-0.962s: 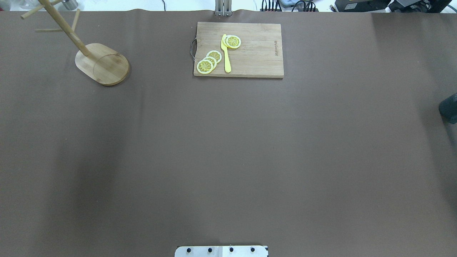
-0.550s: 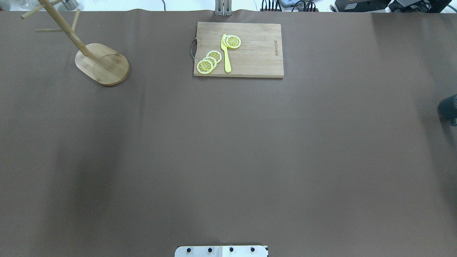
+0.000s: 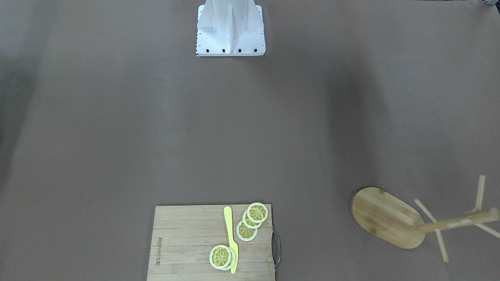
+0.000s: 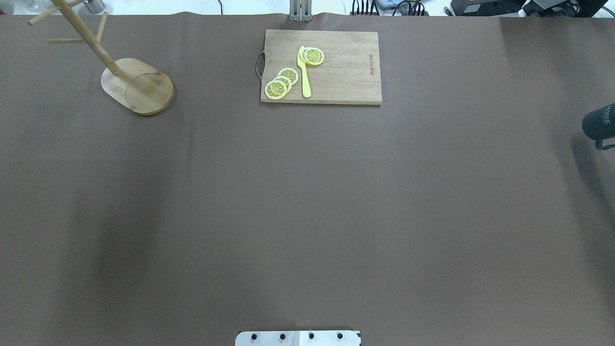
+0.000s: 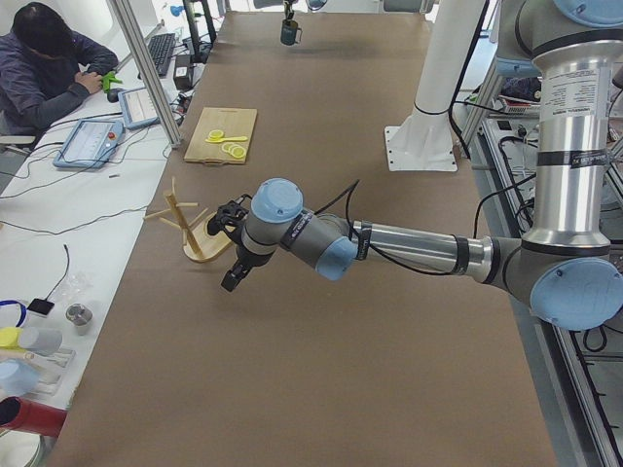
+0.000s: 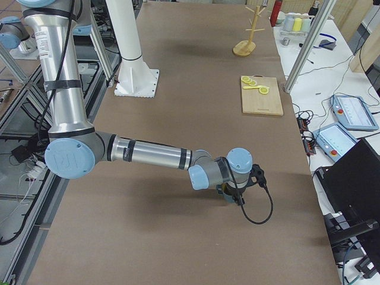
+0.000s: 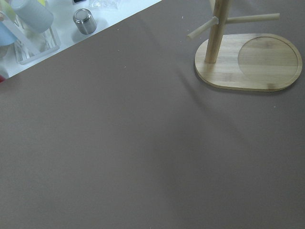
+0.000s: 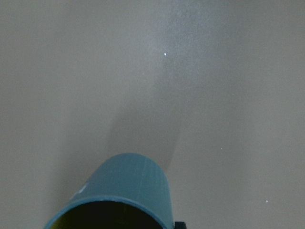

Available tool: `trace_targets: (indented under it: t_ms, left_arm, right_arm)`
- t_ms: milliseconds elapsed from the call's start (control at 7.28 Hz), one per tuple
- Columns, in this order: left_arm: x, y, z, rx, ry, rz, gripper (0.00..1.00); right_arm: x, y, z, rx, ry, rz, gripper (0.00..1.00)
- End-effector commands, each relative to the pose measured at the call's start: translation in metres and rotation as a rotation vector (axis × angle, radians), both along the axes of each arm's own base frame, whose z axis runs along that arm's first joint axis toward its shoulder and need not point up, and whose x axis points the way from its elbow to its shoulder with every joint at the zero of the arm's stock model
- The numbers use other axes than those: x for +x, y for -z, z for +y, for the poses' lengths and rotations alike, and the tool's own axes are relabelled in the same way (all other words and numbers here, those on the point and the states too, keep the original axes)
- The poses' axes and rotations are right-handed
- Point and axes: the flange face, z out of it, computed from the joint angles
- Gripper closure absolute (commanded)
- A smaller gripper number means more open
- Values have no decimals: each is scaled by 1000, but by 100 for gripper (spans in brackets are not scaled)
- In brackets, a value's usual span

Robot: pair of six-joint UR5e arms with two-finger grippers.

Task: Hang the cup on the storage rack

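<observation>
- cup [image 4: 599, 124], right edge of overhead view: dark slate-blue with white lettering. Right wrist view shows a teal-blue wall and a yellowish trace inside the rim.
- storage rack [image 4: 137, 85], upper left: light bamboo, fine grain.
- desk [image 4: 307, 202]: uniform matte brown.
- cutting board [image 4: 336, 67]: pale wood in lengthwise strips.
- lemon slices [image 4: 276, 89]: yellow, white rims.
- knife [image 4: 304, 77]: plain yellow.
- robot arms [image 5: 419, 243]: silver tubes, pale blue joint caps.

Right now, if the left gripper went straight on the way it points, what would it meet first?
Probably the brown table cover: the left gripper slants downward, its wrist view centres on bare cloth, and the light bamboo mug tree stands aside; depth unclear.
</observation>
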Motion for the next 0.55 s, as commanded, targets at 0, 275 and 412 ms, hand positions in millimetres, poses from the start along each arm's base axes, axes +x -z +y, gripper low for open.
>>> trace_targets:
  t_ms: [0,275,412]
  left_arm:
    - [0,-3,2,-6,1,0,1]
    - [0,-3,3,-8,1,0,1]
    - [0,-6,4,-13,0,0,1]
  right_arm:
    - [1,37,1,-176,-244,-73,100]
    - [2,69,18,-354,-455,-157,100]
    - [-2,83,28,-430,-515,-208,100]
